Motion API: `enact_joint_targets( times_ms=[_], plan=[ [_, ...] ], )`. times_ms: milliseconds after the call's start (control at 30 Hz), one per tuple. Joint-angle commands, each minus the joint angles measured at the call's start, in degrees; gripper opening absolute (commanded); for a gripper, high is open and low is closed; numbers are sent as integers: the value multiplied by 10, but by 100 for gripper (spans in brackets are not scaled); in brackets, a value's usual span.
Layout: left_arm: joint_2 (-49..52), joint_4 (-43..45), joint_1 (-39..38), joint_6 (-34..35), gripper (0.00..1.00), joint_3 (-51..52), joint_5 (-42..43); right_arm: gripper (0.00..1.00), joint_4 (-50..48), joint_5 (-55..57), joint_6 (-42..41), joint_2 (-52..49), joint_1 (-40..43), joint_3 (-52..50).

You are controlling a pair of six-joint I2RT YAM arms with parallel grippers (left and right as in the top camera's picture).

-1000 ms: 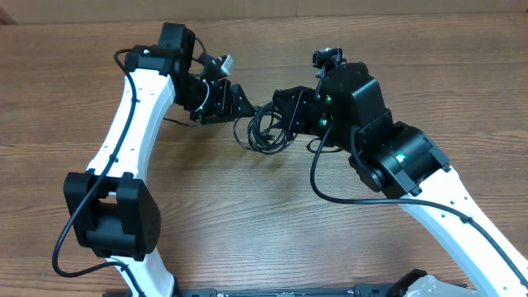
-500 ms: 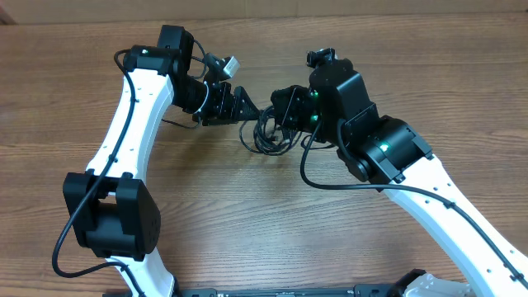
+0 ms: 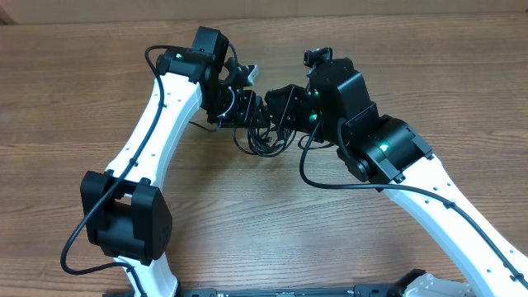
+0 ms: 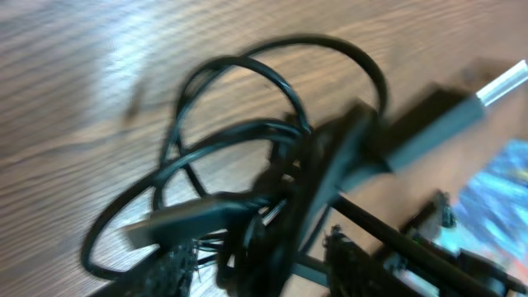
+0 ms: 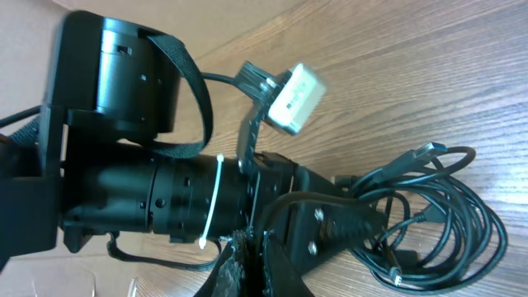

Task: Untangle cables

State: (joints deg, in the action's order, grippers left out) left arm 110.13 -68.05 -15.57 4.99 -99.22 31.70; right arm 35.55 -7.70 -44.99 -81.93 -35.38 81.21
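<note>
Cables (image 4: 276, 169) — tangled between the left fingers (image 4: 175, 266).

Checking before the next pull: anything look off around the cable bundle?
Nothing damaged or spilled. The thin black cables hang as one tangled bundle of overlapping loops above the wooden table, between the left gripper and the right gripper. One plug with a silver tip juts out of it. The left wrist view is motion-blurred.

No text readable in any of my views. White block (image 5: 294, 97) on left wrist: faint marks, too blurred to read. Blue patch (image 4: 495, 194): blurred, illegible. Cables (image 3: 261, 142): nothing legible.
</note>
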Motion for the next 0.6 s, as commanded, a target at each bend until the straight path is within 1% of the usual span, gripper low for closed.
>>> enact_joint_targets(
  times_ms=[0, 67, 100, 167, 233, 333, 500, 567],
  plan=[
    [-10, 7, -1, 69, 37, -2, -90, 4, -3, -5, -2, 5, 0, 14],
    [-10, 7, -1, 93, 26, -3, -111, 4, -3, -6, -2, 5, 0, 14],
    [-10, 7, -1, 98, 23, -2, -113, 4, -3, -8, -2, 5, 0, 14],
    [-10, 9, -1, 99, 21, -2, -113, 4, -3, -14, -2, 5, 0, 14],
    [-10, 9, -2, 99, 16, -3, -113, 4, -3, -14, -2, 5, 0, 14],
    [-10, 11, -2, 99, 4, -3, -113, 4, -3, -14, -2, 5, 0, 14],
    [-10, 12, -2, 100, 4, -2, -119, 4, 4, -14, -2, 5, 0, 14],
    [-10, 10, -1, 123, 4, -3, -150, 4, 8, -13, 1, 5, 0, 14]
  ],
)
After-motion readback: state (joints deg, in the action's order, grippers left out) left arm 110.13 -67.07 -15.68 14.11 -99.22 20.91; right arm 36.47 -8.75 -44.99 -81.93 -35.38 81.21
